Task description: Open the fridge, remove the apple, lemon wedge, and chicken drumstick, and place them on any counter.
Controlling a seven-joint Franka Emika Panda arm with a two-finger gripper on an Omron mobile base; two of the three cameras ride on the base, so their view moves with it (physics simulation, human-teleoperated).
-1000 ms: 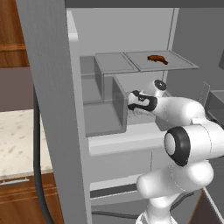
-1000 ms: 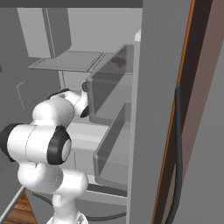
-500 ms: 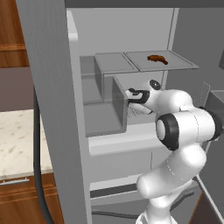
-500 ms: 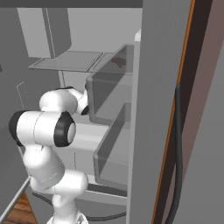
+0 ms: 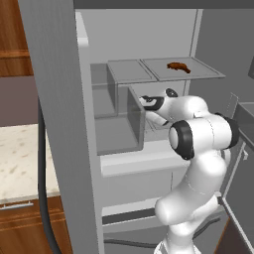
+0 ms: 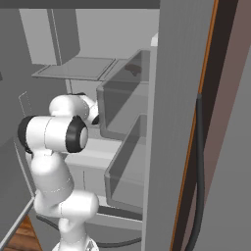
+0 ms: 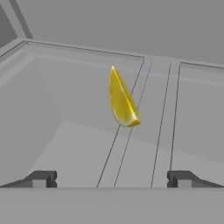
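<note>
Hand view gives you the lemon wedge (image 7: 123, 99) dead ahead, lying on the grey floor of the fridge (image 5: 149, 59) interior, midway between your two fingertips (image 7: 41, 178) but well beyond them. Your jaws stand fully apart and hold nothing. On the upper glass shelf (image 5: 198, 74), about midway between its front and back edges, you can see the chicken drumstick (image 5: 178, 67).

No readable text, labels, brands, numbers or signs anywhere; all surfaces are plain rendered grey, white and wood.
</note>
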